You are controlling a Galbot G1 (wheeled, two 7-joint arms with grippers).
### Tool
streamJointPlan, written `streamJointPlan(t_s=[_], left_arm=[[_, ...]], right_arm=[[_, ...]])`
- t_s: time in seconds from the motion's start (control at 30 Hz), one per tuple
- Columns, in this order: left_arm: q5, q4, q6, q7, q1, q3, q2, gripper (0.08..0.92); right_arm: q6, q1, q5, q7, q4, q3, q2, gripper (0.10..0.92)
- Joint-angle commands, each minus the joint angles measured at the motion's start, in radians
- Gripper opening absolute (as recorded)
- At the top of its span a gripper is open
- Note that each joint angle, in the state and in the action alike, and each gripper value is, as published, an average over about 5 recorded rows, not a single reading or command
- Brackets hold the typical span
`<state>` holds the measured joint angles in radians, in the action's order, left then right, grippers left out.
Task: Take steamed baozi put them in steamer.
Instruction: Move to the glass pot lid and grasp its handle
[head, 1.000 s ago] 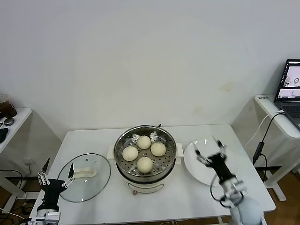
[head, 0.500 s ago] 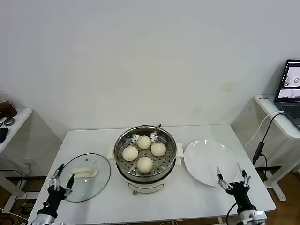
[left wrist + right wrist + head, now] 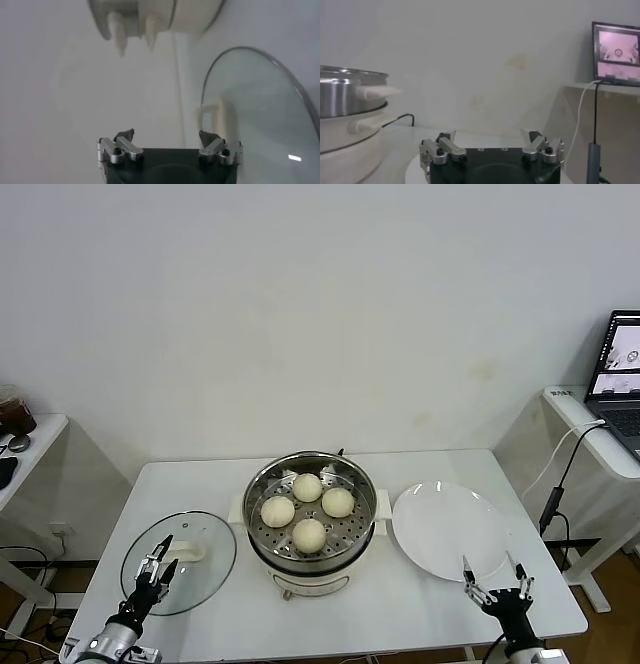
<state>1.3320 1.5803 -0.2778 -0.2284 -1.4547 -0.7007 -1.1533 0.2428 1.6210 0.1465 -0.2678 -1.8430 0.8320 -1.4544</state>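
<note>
Change noted: over the last second the right claw (image 3: 497,583) is withdrawn from above the flat white round plate (image 3: 445,529) to the bench's (image 3: 400,614) near edge, at 5 o'clock from the plate, fingers spread wide and holding nothing. The left claw (image 3: 157,564) is advanced from the near-left corner onto the round glass lid with white handle (image 3: 180,560), just left of the handle, fingers moderately apart, empty.

Implication: the plate is bare and loading is judged complete; covering the pot appears next.

Task items: four smooth cream-white round steamed baozi (image 3: 308,534), set at 12, 3, 6 and 9 o'clock on the perforated tray of the shiny stainless-steel steamer on a white electric base (image 3: 311,509), at bench centre. Surfaces appear intact and well apart.
</note>
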Motion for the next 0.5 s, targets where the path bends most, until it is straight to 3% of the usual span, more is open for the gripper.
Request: streamJointPlan(t_s=[0.03,0.5], left_arm=[[0.077,-0.104,0.003,0.01,0.114,0.041,0.016,0.823],[0.077,-0.182,0.027,0.009,0.203,0.054,0.009,0.823]], right_arm=[[-0.016,0.019,-0.007,-0.002,-0.015,-0.011,-0.017,0.823],[-0.034,0.029,-0.007,-0.005,-0.041,-0.053,-0.027,0.823]])
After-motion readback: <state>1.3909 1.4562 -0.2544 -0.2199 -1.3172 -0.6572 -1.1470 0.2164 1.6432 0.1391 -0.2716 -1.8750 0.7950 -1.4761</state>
